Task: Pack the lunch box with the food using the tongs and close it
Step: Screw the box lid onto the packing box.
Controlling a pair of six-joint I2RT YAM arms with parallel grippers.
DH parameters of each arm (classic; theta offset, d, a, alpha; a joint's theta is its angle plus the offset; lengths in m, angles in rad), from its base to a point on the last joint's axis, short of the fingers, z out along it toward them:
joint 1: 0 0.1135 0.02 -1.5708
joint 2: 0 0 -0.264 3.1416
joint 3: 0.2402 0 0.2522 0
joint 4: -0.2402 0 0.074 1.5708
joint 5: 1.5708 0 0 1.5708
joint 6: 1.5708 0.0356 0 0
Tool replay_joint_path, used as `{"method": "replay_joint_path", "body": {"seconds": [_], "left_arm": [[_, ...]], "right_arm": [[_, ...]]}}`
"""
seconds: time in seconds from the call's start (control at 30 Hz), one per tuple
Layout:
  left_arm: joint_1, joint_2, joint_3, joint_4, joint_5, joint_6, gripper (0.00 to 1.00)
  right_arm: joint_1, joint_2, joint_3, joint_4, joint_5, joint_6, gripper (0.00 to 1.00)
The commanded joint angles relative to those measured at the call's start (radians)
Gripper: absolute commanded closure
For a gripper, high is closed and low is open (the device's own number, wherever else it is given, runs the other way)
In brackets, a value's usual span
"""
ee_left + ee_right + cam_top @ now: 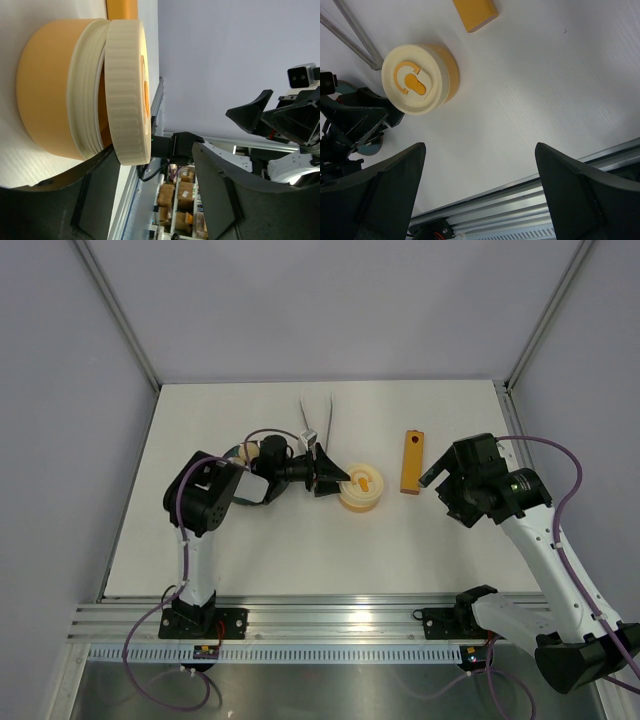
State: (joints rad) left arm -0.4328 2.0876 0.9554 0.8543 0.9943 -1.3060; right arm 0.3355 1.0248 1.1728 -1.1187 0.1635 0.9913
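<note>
The cream-yellow lunch box (360,489) stands mid-table with its round lid (413,80) on top. In the left wrist view the lid (127,90) sits slightly tilted on the tub (47,90). My left gripper (331,480) is at the box's left side, open; its fingers straddle the lid's edge without clamping it (155,172). The silvery tongs (318,418) lie on the table behind the box. My right gripper (438,476) hovers open and empty to the right of the box (480,150). The food is mostly hidden.
A long orange block (411,462) lies between the box and the right arm. A dark plate (236,454) sits under the left arm, mostly covered. An aluminium rail (330,620) runs along the near table edge.
</note>
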Motion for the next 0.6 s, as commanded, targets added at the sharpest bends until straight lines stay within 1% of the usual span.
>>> {"method": "replay_joint_path", "body": {"seconds": [0.0,0.07,0.1,0.17,0.2,0.27,0.33,0.4,0.57], "left_arm": [[0.003,-0.058,0.009,-0.11,-0.026,0.114,0.35],[0.003,-0.067,0.014,-0.147,-0.031,0.138,0.32],[0.003,-0.076,0.014,-0.179,-0.04,0.16,0.29],[0.002,-0.084,0.019,-0.211,-0.046,0.181,0.24],[0.002,-0.09,0.019,-0.236,-0.052,0.198,0.2],[0.002,-0.096,0.025,-0.257,-0.056,0.212,0.15],[0.003,-0.103,0.026,-0.288,-0.065,0.231,0.08],[0.003,-0.106,0.026,-0.302,-0.071,0.241,0.05],[0.003,-0.113,0.02,-0.313,-0.079,0.249,0.04]], "right_arm": [[-0.006,-0.011,0.001,0.019,-0.004,0.004,0.01],[-0.007,-0.009,0.001,0.019,-0.005,0.006,0.01],[-0.006,-0.009,0.001,0.019,-0.005,0.007,0.02],[-0.006,-0.011,-0.002,0.022,-0.01,0.009,0.02],[-0.006,-0.011,-0.002,0.022,-0.012,0.009,0.02],[-0.006,-0.012,-0.002,0.023,-0.01,0.009,0.02],[-0.006,-0.014,-0.004,0.023,-0.012,0.009,0.02],[-0.007,-0.014,-0.007,0.028,-0.013,0.009,0.01],[-0.006,0.012,-0.012,0.037,-0.03,0.0,0.01]]}}
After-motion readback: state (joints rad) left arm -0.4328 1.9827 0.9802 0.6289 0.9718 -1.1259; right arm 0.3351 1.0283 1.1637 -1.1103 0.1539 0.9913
